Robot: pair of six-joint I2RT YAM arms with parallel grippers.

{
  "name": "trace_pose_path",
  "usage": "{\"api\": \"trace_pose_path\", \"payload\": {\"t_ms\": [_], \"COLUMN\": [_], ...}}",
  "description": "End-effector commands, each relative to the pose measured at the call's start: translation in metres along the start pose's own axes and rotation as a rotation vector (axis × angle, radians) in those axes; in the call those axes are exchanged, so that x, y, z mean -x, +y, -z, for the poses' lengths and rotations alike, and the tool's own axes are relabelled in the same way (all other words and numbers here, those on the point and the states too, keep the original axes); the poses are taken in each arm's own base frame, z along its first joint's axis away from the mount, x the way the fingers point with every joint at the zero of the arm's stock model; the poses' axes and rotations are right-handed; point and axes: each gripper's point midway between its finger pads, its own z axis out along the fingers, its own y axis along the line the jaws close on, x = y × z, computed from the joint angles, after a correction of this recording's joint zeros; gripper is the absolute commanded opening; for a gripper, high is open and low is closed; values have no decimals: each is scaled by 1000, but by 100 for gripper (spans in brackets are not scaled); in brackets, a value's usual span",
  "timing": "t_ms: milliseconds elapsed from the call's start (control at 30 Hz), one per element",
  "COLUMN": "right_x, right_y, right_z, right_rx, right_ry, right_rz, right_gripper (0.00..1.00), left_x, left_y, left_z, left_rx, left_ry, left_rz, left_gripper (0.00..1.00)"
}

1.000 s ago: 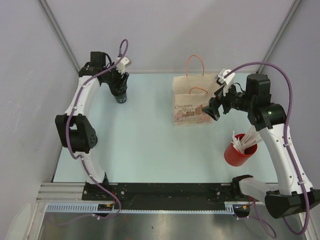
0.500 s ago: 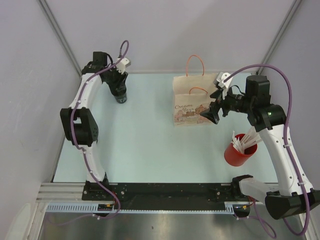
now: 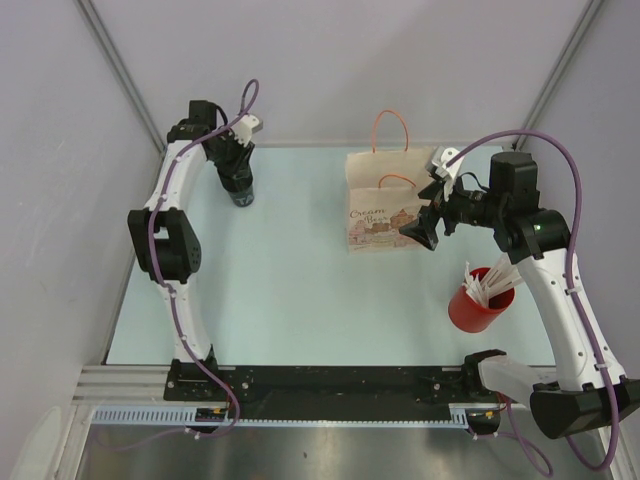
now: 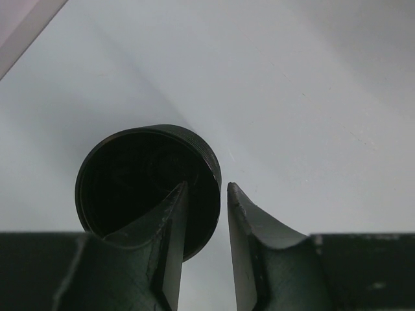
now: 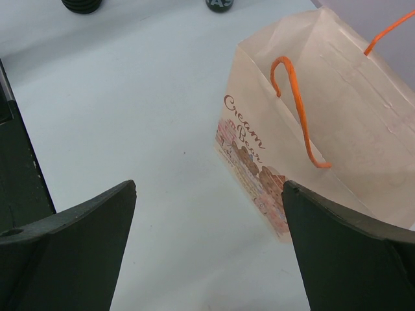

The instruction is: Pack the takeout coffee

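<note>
The takeout coffee cup (image 3: 241, 193), dark and open-topped, stands at the far left of the table. My left gripper (image 3: 238, 178) hangs tilted over it. Its jaws are narrow but still apart, astride the cup's right rim (image 4: 207, 184): one finger lies over the mouth, the other just outside it, with table showing in the gap. The paper bag (image 3: 384, 205) with orange handles stands upright and open-topped at the back middle (image 5: 337, 116). My right gripper (image 3: 422, 232) hovers wide open by the bag's front right corner, holding nothing (image 5: 209, 184).
A red cup (image 3: 477, 306) full of white stirrers stands at the right, below my right arm. The table's back edge and the grey walls run close behind the coffee cup and the bag.
My left gripper's jaws have narrowed around the cup's rim, and the left arm's elbow has swung inward. The right gripper has drifted slightly left beside the bag.
</note>
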Motion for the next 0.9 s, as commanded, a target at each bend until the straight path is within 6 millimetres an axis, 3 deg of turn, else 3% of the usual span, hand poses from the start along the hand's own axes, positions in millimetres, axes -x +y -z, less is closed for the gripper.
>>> {"api": "trace_pose_path", "payload": {"t_ms": [0, 267, 467, 867], "right_x": [5, 5, 4, 4], "right_y": [3, 3, 3, 2], "right_z": [2, 2, 2, 2], "right_rx": [8, 6, 9, 5], "right_ry": [-18, -19, -17, -18], "right_rz": [25, 22, 18, 17], "right_gripper": [100, 100, 100, 100], "left_x": [11, 7, 6, 6], "left_y": [1, -1, 1, 1], "left_z": [9, 5, 5, 6], "left_rx": [-12, -25, -19, -16], "left_ry": [-31, -20, -14, -15], "left_rz": [-14, -3, -2, -2], "left_gripper": [34, 25, 26, 6]}}
